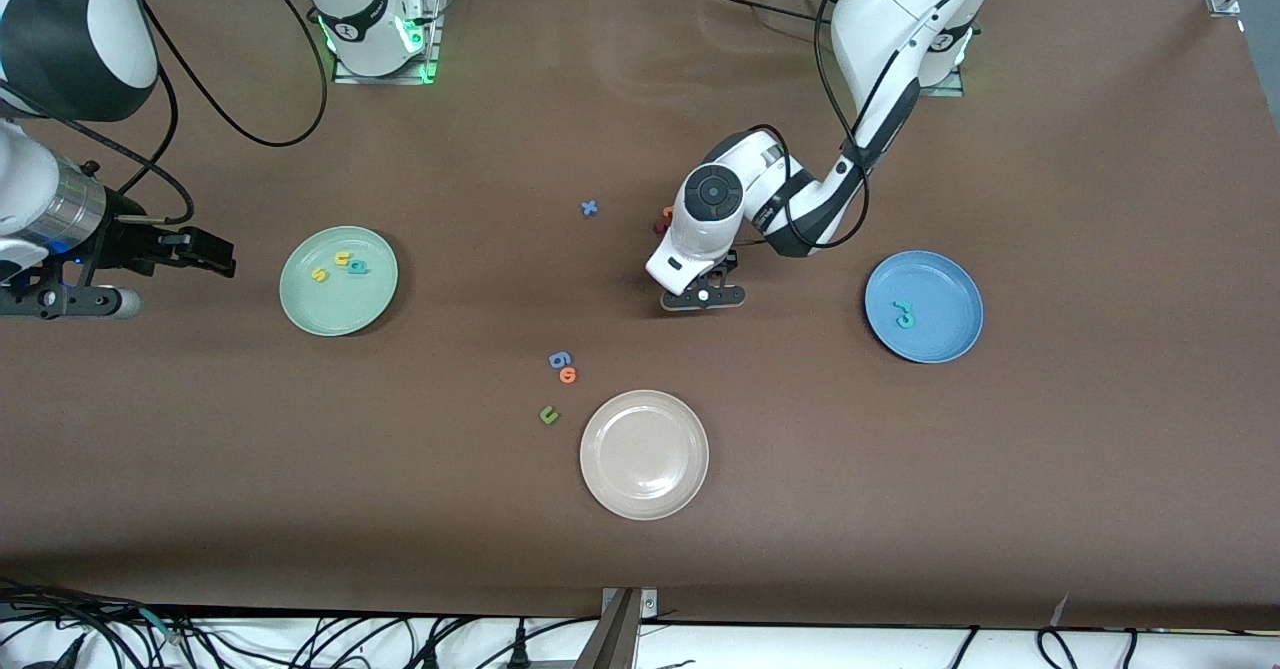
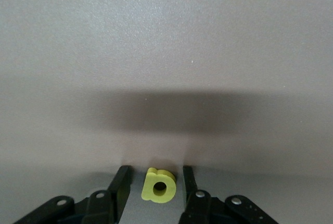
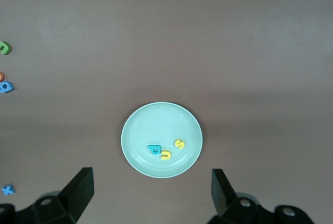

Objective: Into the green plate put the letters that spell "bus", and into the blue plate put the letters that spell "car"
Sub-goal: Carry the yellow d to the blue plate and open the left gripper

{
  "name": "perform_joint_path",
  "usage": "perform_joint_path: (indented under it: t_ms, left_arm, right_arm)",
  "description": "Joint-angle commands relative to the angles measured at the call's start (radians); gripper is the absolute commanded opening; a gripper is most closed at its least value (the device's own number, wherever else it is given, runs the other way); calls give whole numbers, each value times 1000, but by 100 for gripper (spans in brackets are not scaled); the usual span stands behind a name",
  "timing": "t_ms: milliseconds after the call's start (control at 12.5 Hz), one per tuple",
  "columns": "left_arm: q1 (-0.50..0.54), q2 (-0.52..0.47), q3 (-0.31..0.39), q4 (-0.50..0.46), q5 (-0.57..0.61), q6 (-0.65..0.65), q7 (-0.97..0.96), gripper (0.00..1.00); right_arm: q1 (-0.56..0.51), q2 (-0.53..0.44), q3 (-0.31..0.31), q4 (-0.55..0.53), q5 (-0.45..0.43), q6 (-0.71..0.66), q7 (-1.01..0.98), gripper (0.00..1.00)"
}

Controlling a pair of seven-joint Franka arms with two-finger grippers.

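Three plates (image 1: 644, 454) and eleven foam letters (image 1: 559, 360) in view.

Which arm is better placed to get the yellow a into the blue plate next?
Left. The left gripper is down at the table with its jaws on either side of the yellow "a", nearer the blue plate. The right gripper waits, jaws open, near the green plate.

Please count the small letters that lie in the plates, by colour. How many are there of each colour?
Yellow letters: 2, both in the green plate
Teal letters: 3, one in the green plate, two in the blue plate
Total: 5
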Motion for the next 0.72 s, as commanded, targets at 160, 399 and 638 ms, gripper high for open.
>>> perform_joint_path:
  t_ms: [160, 399, 638]
  left_arm:
    - [-15, 5, 10, 18, 23, -21, -25, 33]
    - [-21, 5, 10, 18, 23, -22, -29, 23]
    - [-21, 6, 10, 18, 23, -22, -37, 20]
  right_arm:
    - [6, 3, 10, 22, -12, -43, 45, 100]
    - [7, 1, 10, 25, -10, -43, 45, 100]
    - [7, 1, 10, 22, -10, -43, 45, 100]
